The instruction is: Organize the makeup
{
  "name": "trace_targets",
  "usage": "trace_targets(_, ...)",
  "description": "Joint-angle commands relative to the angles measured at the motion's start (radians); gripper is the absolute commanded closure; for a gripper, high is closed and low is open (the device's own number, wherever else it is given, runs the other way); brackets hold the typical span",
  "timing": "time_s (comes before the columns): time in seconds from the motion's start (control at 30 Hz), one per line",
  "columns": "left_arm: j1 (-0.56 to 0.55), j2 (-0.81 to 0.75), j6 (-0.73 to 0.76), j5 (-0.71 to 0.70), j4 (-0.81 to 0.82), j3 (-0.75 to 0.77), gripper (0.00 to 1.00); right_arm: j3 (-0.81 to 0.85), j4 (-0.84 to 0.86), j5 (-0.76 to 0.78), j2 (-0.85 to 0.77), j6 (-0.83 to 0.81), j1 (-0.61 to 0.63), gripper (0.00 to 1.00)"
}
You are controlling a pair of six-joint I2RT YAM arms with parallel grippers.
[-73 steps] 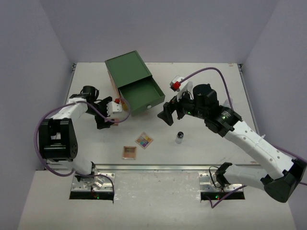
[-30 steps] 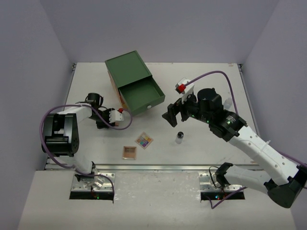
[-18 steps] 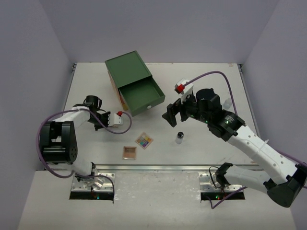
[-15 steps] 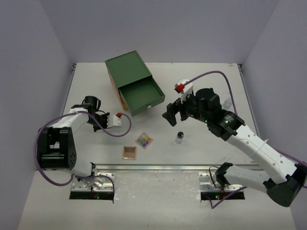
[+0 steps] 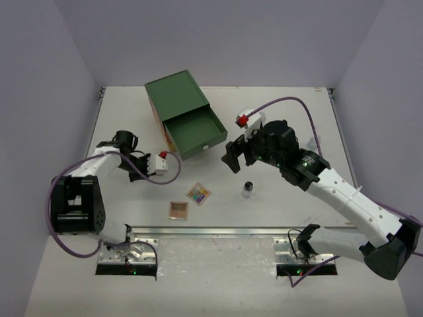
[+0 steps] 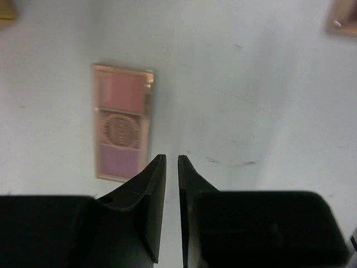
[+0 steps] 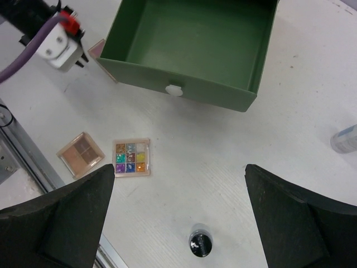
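Note:
The makeup lies loose on the white table. A multicolour palette and a tan palette sit near the front. To their right stands a black-capped jar. A pink palette lies flat by the drawer box's left corner. A clear bottle lies at the right. My left gripper is shut on nothing, just in front of the pink palette. High over the jar, my right gripper hangs wide open and empty.
The green drawer box stands at the back left, its drawer pulled out and empty. The left arm's purple cable loops beside the drawer's corner. A metal rail runs along the table's near edge.
The left gripper has closed and its wrist has shifted slightly beside the drawer box. The right gripper drifted a little to the left, still wide open.

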Motion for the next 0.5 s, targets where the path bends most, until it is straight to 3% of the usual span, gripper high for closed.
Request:
trace_targets(0.0,0.077,0.132,-0.241,0.155,0.021,0.198,0.83,0.030,0.049,0.022,-0.034,-0.004,-0.003,0.01)
trace_targets(0.07,0.101,0.133,-0.237,0.203,0.018,0.201,0.75,0.014,0.049,0.029,-0.045,-0.005,-0.003,0.01)
trace_targets(0.1,0.104,0.114,-0.213,0.204,0.033,0.181,0.64,0.006,0.050,0.031,-0.057,-0.001,-0.003,0.01)
trace_targets(0.13,0.102,0.101,-0.147,0.207,0.049,0.139,0.44,-0.004,0.049,0.036,-0.060,-0.001,-0.003,0.01)
trace_targets(0.27,0.102,0.088,-0.009,0.229,0.074,0.105,0.06,-0.003,0.049,0.027,-0.052,0.001,-0.003,0.01)
trace_targets(0.37,0.101,0.196,0.034,0.227,0.007,0.200,0.00,0.013,0.049,0.018,-0.039,-0.004,-0.003,0.01)
trace_targets(0.47,0.100,0.278,0.061,0.192,-0.057,0.272,0.00,0.025,0.049,0.012,-0.027,-0.007,-0.003,0.01)
